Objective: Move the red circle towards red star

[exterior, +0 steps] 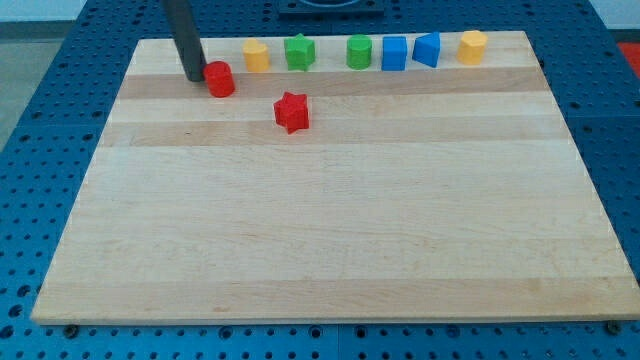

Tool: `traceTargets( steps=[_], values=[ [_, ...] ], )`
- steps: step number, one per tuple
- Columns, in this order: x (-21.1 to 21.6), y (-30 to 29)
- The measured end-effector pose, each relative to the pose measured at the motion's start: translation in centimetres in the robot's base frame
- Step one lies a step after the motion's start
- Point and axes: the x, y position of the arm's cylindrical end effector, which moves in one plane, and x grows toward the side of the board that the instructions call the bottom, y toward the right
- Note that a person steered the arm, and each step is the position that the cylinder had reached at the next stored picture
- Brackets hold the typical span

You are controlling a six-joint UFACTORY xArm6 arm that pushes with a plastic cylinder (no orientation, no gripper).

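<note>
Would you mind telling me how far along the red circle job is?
Under way: my tip sits against the red circle block on its left side in the view. Left to do: a clear gap remains to the red star block, lower right.

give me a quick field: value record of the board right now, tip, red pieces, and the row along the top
tip: my tip sits at the view's left side of the red circle block, touching or nearly so
red circle block: upper left of board
red star block: to the view's lower right of the circle, apart from it
top row, left to right: yellow block, green star block, green block, blue cube block, blue block, yellow block
surface: wooden board
</note>
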Motion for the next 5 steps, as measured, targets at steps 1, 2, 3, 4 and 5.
traceTargets(
  steps=[1, 2, 3, 4, 5],
  values=[
    [0.0, 2.5],
    [0.0, 4.7],
    [0.0, 6.6],
    [0.0, 7.7],
    [0.2, 7.8]
  ],
)
